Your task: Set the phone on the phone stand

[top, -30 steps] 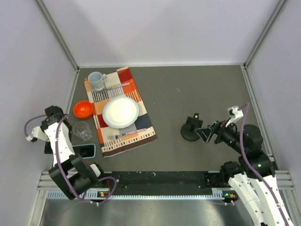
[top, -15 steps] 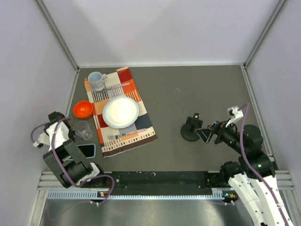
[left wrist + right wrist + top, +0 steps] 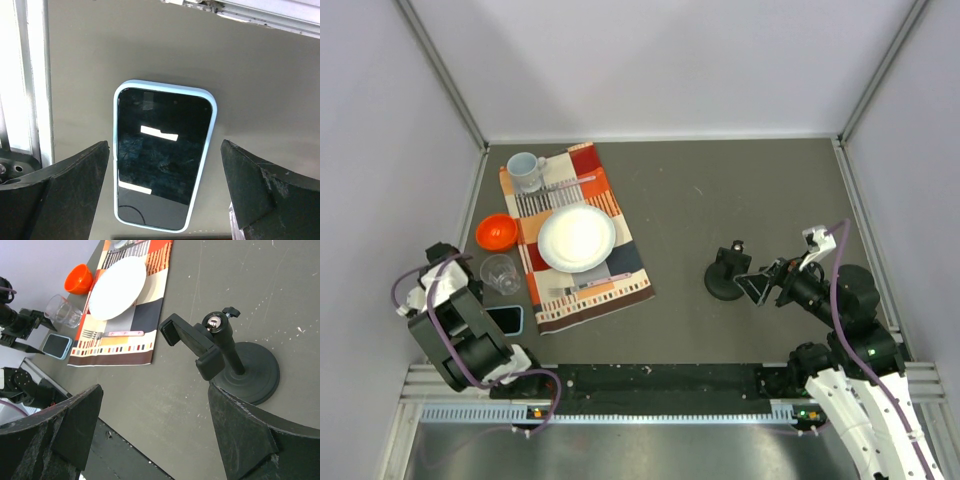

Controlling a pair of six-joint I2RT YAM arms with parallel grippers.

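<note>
You have the phone (image 3: 506, 320) lying flat at the table's (image 3: 720, 190) near left, just in front of the glass (image 3: 500, 274), with the bowl (image 3: 495, 232) behind that. To their right, the cloth (image 3: 620, 262) carries the plate (image 3: 577, 238), the mug (image 3: 526, 171) at its far end, and possibly cutlery (image 3: 122, 333) nearest you. The phone stand (image 3: 728, 272) stands well apart, on the right.

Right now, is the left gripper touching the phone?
Apart. Left wrist view: the left gripper is open, and bare table shows between it and the phone on both sides.
</note>
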